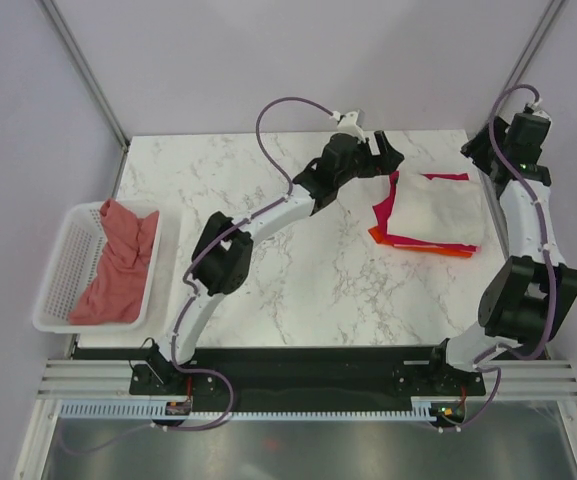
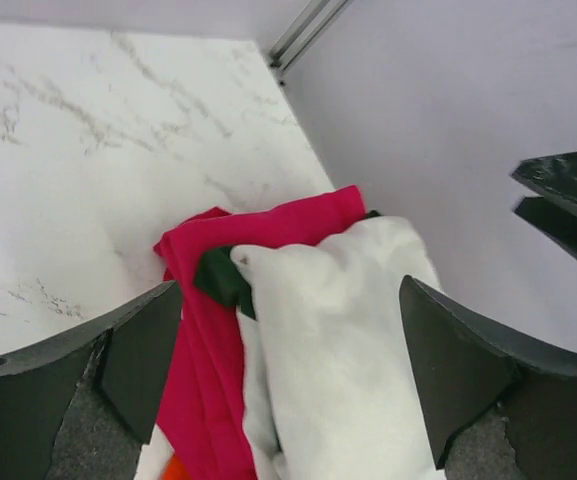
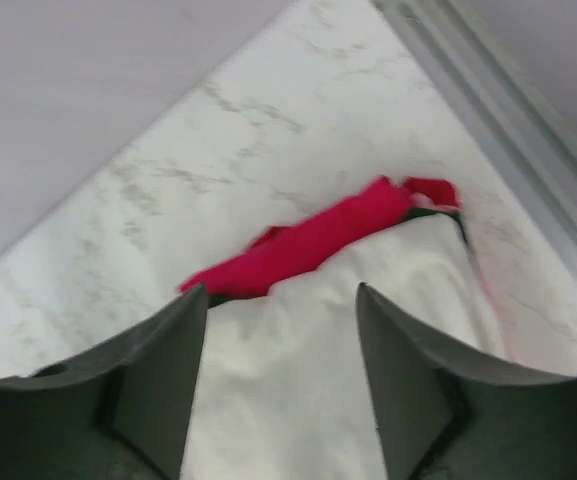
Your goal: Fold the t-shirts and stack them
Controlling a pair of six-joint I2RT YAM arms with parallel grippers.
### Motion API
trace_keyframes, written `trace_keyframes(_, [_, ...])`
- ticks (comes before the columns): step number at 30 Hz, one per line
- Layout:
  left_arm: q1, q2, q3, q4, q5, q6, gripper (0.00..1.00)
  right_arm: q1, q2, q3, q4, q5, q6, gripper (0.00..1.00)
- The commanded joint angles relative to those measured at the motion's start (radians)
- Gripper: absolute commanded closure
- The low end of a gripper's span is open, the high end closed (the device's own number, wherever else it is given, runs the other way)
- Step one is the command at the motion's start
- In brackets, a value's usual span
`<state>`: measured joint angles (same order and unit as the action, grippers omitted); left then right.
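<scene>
Our left hand (image 1: 386, 152) and right hand (image 1: 480, 155) gape wide, empty, over the folded cream t-shirt (image 1: 438, 205) topping the stack (image 1: 383, 210) by the far right corner of the desk (image 1: 298, 270). We should move the left hand away to the left, not snagging its fold; the salmon-pink t-shirt (image 1: 118, 265) waits in the left-edge basket (image 1: 56, 285).

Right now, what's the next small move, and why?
Probably move the left gripper left, away from the cream shirt. Both it and the right gripper stand open, holding nothing; that shirt lies folded atop the magenta shirt and orange shirt, and a salmon-pink shirt lies in the basket.
</scene>
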<state>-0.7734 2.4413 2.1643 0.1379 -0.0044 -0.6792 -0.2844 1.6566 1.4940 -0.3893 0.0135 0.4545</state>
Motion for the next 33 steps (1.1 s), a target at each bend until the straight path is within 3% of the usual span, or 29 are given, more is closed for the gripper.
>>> trace_keyframes(1, [-0.009,-0.276,-0.149,0.055,-0.051,0.101,0.04,-0.002,-0.096,-0.125,0.136,-0.315,0.086,0.36])
trace_keyframes(3, [-0.004,-0.359,-0.234,0.04,-0.074,0.102,0.04,-0.002,-0.133,-0.204,0.255,-0.407,0.157,0.47])
trace_keyframes(4, [-0.001,-0.393,-0.309,0.014,-0.08,0.098,0.04,-0.002,-0.141,-0.284,0.303,-0.449,0.192,0.61])
trace_keyframes(8, [0.046,-0.591,-0.516,-0.021,-0.082,0.06,0.06,-0.001,-0.135,-0.474,0.663,-0.59,0.425,0.81])
trace_keyframes(10, [0.068,-0.712,-0.648,-0.021,-0.085,0.046,0.06,0.002,-0.094,-0.498,0.723,-0.624,0.455,0.88])
trace_keyframes(14, [0.112,-0.893,-0.84,-0.023,-0.11,0.05,0.06,0.004,0.101,-0.499,0.923,-0.675,0.515,0.93])
trace_keyframes(19, [0.141,-1.069,-1.06,-0.032,-0.152,0.072,0.05,0.002,0.227,-0.46,0.916,-0.637,0.46,0.95])
trace_keyframes(27, [0.237,-1.32,-1.357,-0.086,-0.149,0.013,0.05,0.062,0.088,-0.414,0.71,-0.575,0.342,0.94])
trace_keyframes(33, [0.244,-1.459,-1.468,-0.132,-0.166,0.04,0.04,0.145,-0.073,-0.527,0.708,-0.558,0.368,0.92])
